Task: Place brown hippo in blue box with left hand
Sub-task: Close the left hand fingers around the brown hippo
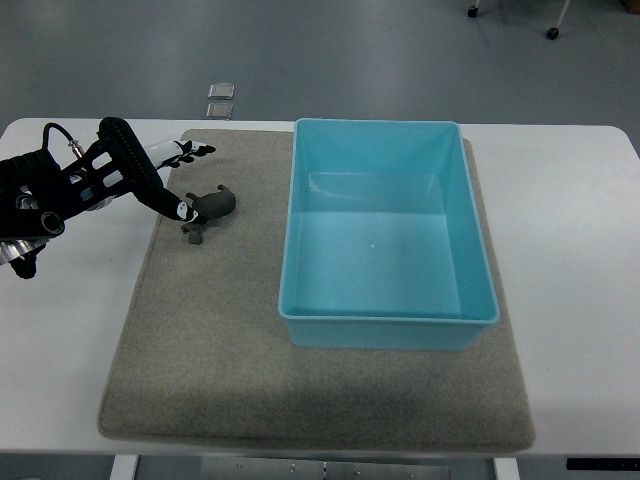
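The small brown hippo (pixel 210 208) lies on the grey mat (pixel 215 350), just left of the blue box (pixel 296 220). The box is open at the top with nothing inside. My left hand (pixel 190 180) reaches in from the left edge, black and skeletal. Its fingers are spread: one long finger (pixel 160 195) slants down until its tip touches the hippo's left end, while another finger (pixel 195 152) points right, well above the toy. The hippo rests on the mat and is not lifted. No right arm shows.
The white table (pixel 570 250) carries the mat and box. Two small grey squares (pixel 220 100) lie on the floor beyond the far edge. Bare mat stretches in front of the hippo and box.
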Robot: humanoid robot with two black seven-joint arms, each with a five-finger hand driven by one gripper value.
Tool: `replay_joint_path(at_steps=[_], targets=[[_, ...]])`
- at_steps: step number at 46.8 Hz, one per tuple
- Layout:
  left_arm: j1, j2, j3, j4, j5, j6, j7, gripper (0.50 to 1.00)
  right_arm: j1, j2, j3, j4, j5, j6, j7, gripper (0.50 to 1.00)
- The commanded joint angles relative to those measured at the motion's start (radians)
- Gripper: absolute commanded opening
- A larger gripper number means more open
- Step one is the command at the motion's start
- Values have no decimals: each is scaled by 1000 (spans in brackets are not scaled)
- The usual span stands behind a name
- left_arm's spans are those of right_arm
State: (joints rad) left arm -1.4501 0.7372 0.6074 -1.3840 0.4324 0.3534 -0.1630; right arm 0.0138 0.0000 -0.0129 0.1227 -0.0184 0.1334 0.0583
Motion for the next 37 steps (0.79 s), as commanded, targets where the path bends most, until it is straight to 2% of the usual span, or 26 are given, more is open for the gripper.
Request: replay_joint_path(at_steps=[1,10,17,37], targets=[[0,-9,2,2,0,12,13,977,0,0,1,0,0,0,0,936],[0,-13,5,2,0,18,20,973,0,0,1,0,0,0,0,936],[2,-27,3,2,0,18,62,966,0,0,1,0,0,0,0,936],[7,-45,5,2,0,18,85,894,0,0,1,0,0,0,0,936]])
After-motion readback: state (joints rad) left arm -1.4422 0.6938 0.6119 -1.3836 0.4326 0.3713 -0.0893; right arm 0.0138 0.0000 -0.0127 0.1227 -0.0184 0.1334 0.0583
